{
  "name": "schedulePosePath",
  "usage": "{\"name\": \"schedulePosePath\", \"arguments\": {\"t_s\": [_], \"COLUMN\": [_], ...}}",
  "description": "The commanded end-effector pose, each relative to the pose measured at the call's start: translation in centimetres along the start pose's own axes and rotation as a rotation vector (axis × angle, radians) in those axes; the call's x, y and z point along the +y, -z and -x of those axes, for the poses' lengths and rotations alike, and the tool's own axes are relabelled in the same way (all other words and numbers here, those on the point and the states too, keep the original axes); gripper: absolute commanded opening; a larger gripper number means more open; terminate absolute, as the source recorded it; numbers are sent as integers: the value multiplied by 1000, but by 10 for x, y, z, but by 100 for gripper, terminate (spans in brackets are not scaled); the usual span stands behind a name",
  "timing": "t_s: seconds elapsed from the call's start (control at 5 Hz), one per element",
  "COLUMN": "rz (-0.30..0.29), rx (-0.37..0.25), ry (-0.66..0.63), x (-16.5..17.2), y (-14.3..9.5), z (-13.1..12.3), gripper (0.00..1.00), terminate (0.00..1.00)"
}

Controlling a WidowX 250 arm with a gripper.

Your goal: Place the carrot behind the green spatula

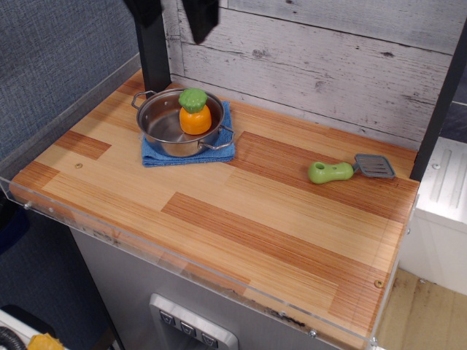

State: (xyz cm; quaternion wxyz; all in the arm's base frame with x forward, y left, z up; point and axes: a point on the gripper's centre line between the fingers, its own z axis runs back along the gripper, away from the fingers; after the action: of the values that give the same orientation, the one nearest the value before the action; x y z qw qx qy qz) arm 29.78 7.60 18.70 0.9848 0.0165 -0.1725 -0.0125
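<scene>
The carrot [195, 113], orange with a green leafy cap, stands upright inside a steel pot [164, 127] at the back left of the wooden table. The green spatula [343, 170] lies at the right, with its lime handle pointing left and its grey slotted blade pointing right. My gripper [173, 14] hangs at the top edge of the view, above and behind the pot. Its two dark fingers [201, 20] stand apart and hold nothing. Only the finger ends show.
The pot rests on a folded blue cloth [219, 152]. A black post [153, 58] stands behind the pot against the whitewashed plank wall [328, 58]. A clear plastic lip [182, 266] runs along the table's front and right edges. Another dark post [438, 102] stands at the right.
</scene>
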Motion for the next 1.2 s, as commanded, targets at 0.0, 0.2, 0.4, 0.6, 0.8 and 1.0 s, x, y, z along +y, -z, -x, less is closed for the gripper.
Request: {"name": "schedulePosePath", "arguments": {"t_s": [0.0, 0.2, 0.4, 0.6, 0.8, 1.0], "rz": [11, 27, 21, 17, 22, 29], "rx": [-21, -36, -31, -57, -35, -39], "ry": [99, 115, 101, 58, 37, 21], "x": [22, 16, 16, 22, 25, 30], "y": [13, 31, 50, 71, 89, 104], "z": [-28, -30, -26, -20, -20, -24], "gripper": [100, 100, 100, 100, 100, 100], "terminate": [0, 0, 0, 0, 0, 0]}}
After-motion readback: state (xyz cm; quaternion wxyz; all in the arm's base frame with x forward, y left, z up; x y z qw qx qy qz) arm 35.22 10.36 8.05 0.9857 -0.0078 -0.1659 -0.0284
